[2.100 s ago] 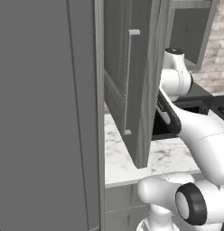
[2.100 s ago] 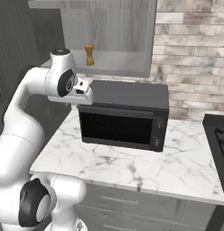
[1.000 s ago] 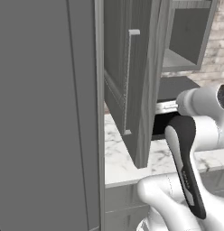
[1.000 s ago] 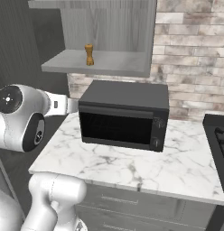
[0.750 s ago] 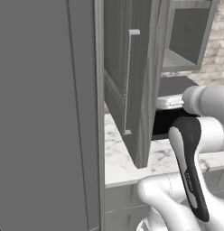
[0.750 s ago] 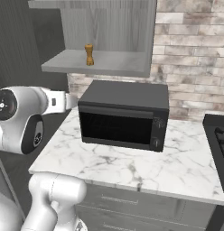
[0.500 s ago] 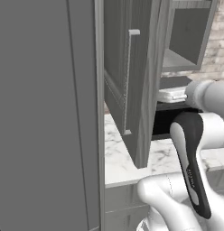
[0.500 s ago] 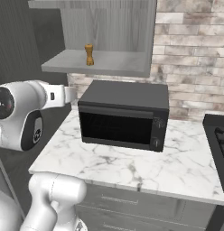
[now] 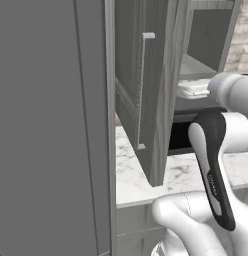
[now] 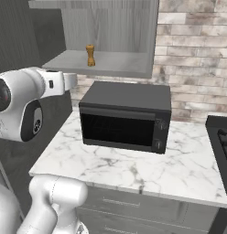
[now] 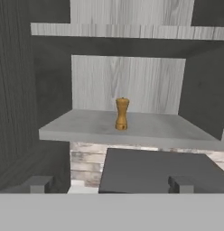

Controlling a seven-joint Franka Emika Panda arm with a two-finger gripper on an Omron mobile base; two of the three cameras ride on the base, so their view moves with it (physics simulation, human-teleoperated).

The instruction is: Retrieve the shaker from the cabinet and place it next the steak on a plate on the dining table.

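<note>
Marble counter (image 10: 147,169) under the opened cabinet (image 10: 110,27)

The shaker (image 11: 122,113) is being seen upright on the cabinet's lower shelf, above the black microwave (image 10: 124,121). The gripper (image 11: 109,184) is being held released, jaws apart, well short of the shaker.

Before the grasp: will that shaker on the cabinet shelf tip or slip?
The shaker stands upright, tall and narrow on a small base, so a sideways nudge would probably tip it, and once down it may roll. It looks like rigid wood. Its narrow waist should seat the open gripper well.
</note>
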